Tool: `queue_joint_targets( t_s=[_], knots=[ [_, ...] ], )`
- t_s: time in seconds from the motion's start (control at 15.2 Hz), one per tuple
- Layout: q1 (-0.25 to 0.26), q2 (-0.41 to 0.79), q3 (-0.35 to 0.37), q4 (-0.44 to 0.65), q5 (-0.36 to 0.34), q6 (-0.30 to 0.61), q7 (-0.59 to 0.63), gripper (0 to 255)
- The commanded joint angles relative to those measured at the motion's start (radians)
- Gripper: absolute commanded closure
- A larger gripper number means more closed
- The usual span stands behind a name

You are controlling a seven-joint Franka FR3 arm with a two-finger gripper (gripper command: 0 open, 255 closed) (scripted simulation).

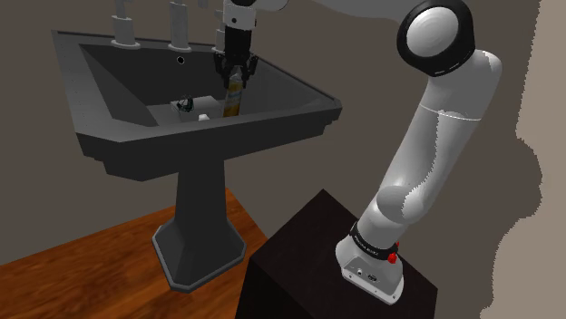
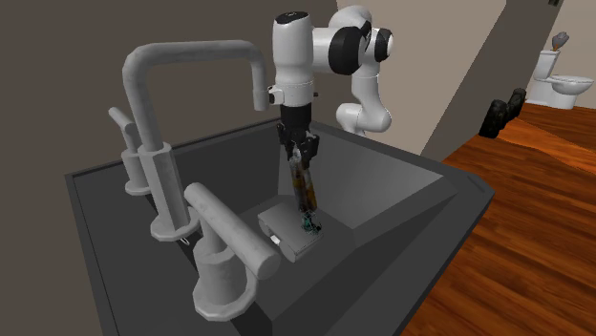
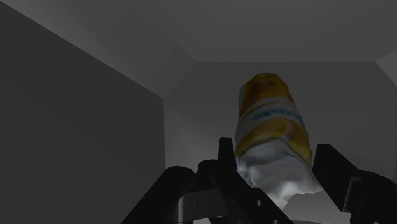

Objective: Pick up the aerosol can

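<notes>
The aerosol can was clasped by its upper end between the closed fingers of the black gripper and hung tilted, low inside the dark sink basin. With only the end gripped, a slip was judged possible. The basin wall or faucet might be struck on lifting.

Aerosol can showing yellow and white with a bluish band, gripper appearing black, sink looking dark grey, floor showing reddish-brown wood grain.
</notes>
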Motion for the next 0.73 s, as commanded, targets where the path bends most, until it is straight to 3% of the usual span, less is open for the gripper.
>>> queue_joint_targets(
  t_s=[0.0, 0.66],
  knots=[
    [0.0, 0.002, 0.0, -0.001, 0.0, 0.001, 0.0, 255],
    [0.003, 0.019, 0.001, 0.157, -0.002, -0.14, 0.003, 255]
  ],
)
